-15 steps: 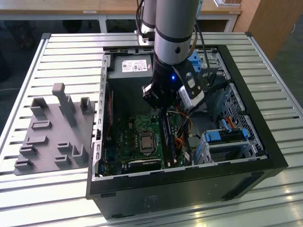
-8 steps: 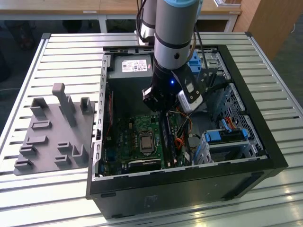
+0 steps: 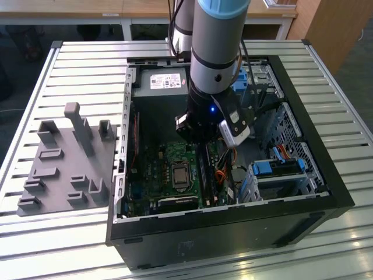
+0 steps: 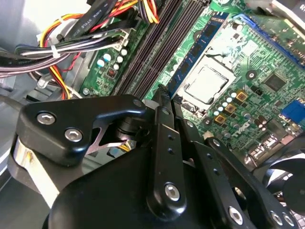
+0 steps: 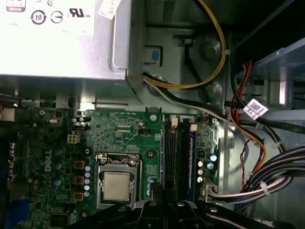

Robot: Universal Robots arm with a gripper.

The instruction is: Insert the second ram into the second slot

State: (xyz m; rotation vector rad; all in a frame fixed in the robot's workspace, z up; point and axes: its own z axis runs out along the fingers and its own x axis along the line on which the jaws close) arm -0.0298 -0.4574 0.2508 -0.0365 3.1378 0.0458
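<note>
The pincer (image 4: 162, 98) has its fingers pressed together, the tips touching one end of the second ram (image 4: 198, 50), which lies in a slot just beside the processor socket (image 4: 207, 83). In the exterior view, the slots (image 3: 205, 169) sit at 3 o'clock of the socket, inside the case (image 3: 315, 175) on the counter (image 3: 76, 64).

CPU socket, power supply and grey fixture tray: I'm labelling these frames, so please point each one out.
CPU socket (image 5: 116, 185), first wrist view, on the metal lid's centre.
Power supply (image 3: 160, 83), exterior view, on its top panel.
Grey fixture tray (image 3: 58, 175), exterior view, on its flat base.
</note>
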